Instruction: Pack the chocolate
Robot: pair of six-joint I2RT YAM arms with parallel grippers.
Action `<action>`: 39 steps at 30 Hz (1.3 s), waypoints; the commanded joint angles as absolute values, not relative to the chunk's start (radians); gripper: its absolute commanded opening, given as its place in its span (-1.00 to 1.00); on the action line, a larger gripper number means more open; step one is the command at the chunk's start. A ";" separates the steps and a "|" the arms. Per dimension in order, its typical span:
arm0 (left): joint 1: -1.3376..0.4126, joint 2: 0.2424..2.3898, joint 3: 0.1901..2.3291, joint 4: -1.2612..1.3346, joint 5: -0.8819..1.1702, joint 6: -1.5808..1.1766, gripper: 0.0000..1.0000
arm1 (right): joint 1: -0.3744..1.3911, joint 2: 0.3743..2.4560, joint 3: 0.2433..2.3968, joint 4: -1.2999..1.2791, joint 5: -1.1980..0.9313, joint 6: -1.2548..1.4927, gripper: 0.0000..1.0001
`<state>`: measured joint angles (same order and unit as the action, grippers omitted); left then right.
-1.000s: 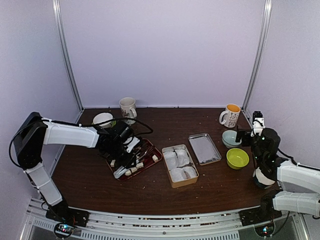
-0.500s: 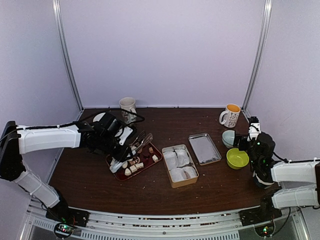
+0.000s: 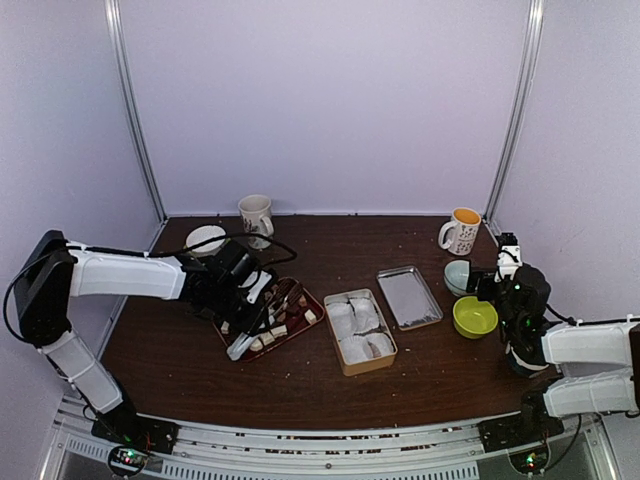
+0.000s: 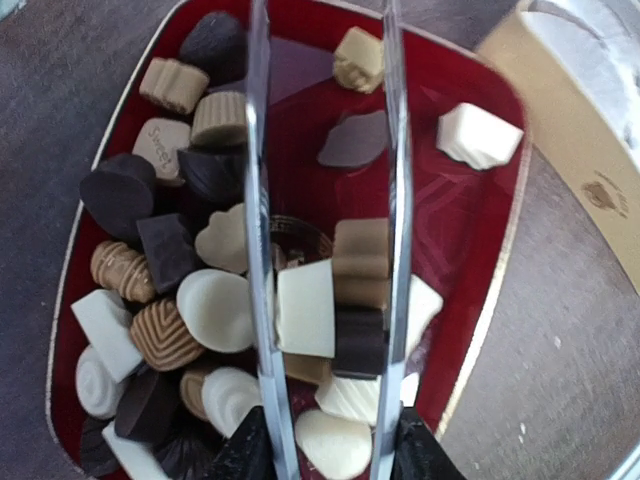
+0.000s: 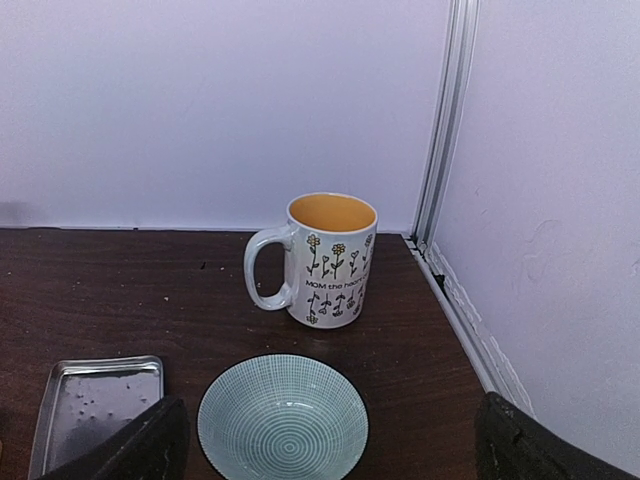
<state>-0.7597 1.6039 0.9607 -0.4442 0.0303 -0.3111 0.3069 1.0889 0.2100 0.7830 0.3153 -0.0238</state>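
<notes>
left tool (image 4: 332, 452) with tongs (image 4: 257, 200) above chocolate (image 4: 215, 310)

My dark brown worktop (image 3: 330, 390) carries a flower-printed mug (image 5: 325, 260) with an orange inside at the far right corner. Just nearer me sits a pale blue ribbed bowl (image 5: 282, 420), then a lime green bowl (image 3: 475, 316). A shallow steel tray (image 3: 409, 297) lies to their left. At back left, a second mug (image 3: 256, 215) stands beside a white dish (image 3: 205, 238).

The chocolate (image 4: 305, 308) comprised many bite-sized pieces in white, cream, tan and dark brown, of square, round, ribbed and shell forms. The pieces lay loosely heaped in the red tray (image 4: 300, 110), densest at one end, several lying singly at the other
</notes>
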 commanded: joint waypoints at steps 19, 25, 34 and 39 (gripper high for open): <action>-0.765 1.595 0.850 -0.342 0.078 -0.378 0.40 | 0.301 1.092 0.219 0.810 0.330 -0.034 1.00; -0.770 1.593 0.856 -0.354 0.055 -0.352 0.06 | 0.301 1.091 0.218 0.811 0.331 -0.033 1.00; -0.804 1.479 0.888 -0.441 -0.070 -0.331 -0.18 | 0.300 1.091 0.218 0.811 0.337 -0.031 1.00; -0.804 1.411 0.906 -0.494 -0.068 -0.330 -0.29 | 0.300 1.089 0.216 0.811 0.338 -0.029 1.00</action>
<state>-0.8024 1.4677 0.8677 -0.4572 -0.0456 -0.3428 0.3069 1.0889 0.2100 0.7834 0.3161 -0.0242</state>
